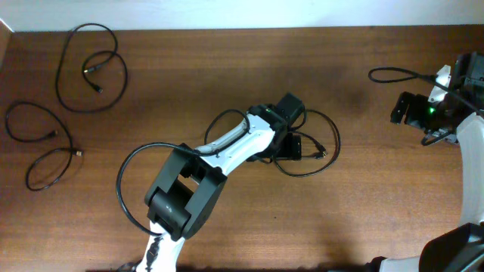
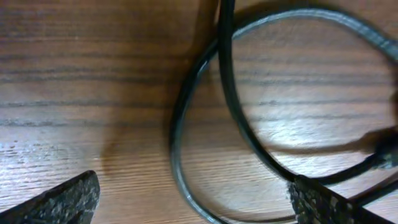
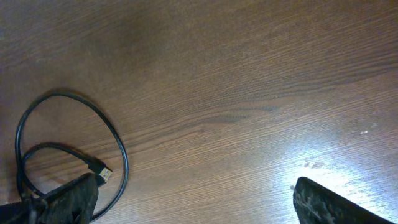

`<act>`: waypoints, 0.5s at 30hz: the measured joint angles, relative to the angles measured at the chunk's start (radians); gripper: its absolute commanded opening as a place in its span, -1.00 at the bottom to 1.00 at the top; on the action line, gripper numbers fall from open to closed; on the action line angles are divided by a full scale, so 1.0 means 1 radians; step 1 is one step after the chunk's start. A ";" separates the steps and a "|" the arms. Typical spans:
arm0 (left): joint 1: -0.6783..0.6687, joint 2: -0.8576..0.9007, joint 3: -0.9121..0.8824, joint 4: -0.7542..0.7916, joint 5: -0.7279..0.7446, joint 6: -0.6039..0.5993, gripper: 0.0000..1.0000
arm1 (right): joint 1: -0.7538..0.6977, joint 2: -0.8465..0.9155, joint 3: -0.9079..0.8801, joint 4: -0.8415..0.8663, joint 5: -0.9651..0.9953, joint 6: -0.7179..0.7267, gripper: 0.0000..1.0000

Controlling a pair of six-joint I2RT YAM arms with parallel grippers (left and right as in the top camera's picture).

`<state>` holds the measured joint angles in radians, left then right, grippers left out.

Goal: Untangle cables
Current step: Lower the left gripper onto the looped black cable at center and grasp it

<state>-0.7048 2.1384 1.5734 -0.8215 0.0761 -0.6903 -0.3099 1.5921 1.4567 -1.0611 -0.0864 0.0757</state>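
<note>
Overhead: we're counting 3 cables. 2 are lying well apart at far left, the top cable (image 1: 85,70) and the lower cable (image 1: 76,153), prob. parked there so they can't re-tangle. The third cable (image 1: 321,153) is lying mid-table under the left gripper (image 1: 290,143).

Left wrist: its fingers are standing spread, straddling crossed strands, prob. lining up a pick.

Right wrist: the right gripper (image 3: 196,183) is hanging spread, holding nothing. A plug-ended loop (image 3: 103,172) is lying by one finger; we can't tell which cable.

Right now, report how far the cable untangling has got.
Done: the far-left cable and the top-left cable lie apart as separate loops. In hand: the open left pincer hovers over the third cable. Left: grasping it and spreading its overlapping loops.
</note>
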 measured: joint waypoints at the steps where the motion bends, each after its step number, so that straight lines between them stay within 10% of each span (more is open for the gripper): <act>1: 0.000 0.000 0.000 0.007 0.000 -0.014 0.98 | 0.000 0.000 0.000 0.000 0.000 0.000 0.98; 15: 0.000 0.005 0.000 0.053 -0.029 -0.212 0.98 | 0.000 0.000 0.000 0.000 0.000 0.000 0.98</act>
<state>-0.7048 2.1437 1.5730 -0.7685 0.0475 -0.9028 -0.3099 1.5921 1.4567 -1.0611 -0.0864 0.0753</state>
